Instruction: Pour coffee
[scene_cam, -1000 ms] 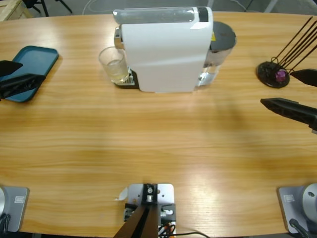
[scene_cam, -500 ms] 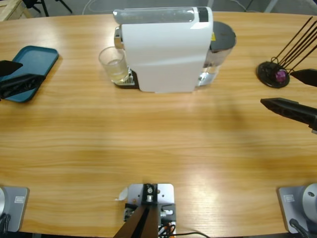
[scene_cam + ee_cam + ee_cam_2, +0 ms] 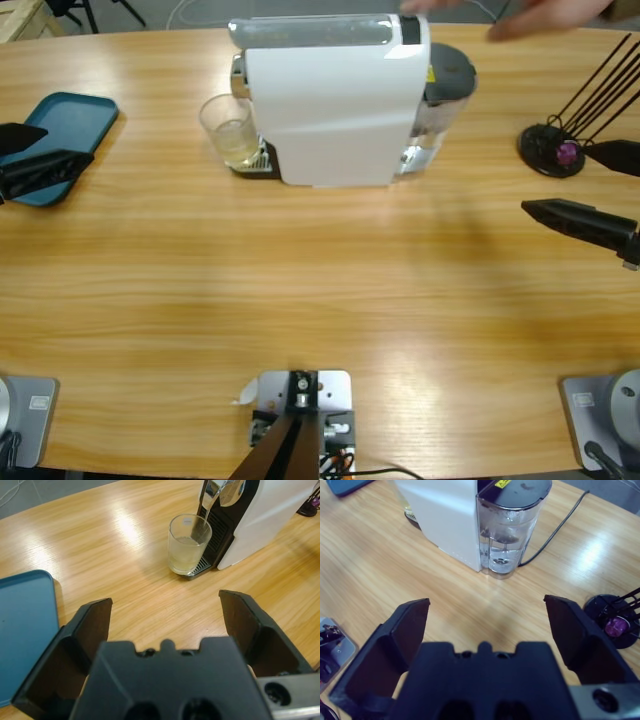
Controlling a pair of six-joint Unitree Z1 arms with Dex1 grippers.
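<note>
Wooden table [image 3: 320, 290] bears coffee [image 3: 186, 558] in a tumbler [image 3: 228, 130]; both hands, left [image 3: 18, 155] and right [image 3: 590, 185], gape empty.

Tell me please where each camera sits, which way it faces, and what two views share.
High view: above the table, looking down; both grippers at the side edges, a person's hand at top.
Left wrist view: on the left arm, facing the glass of coffee; open left gripper below.
Right wrist view: on the right arm, facing the machine's water tank; open right gripper below.
All share the machine.
</note>
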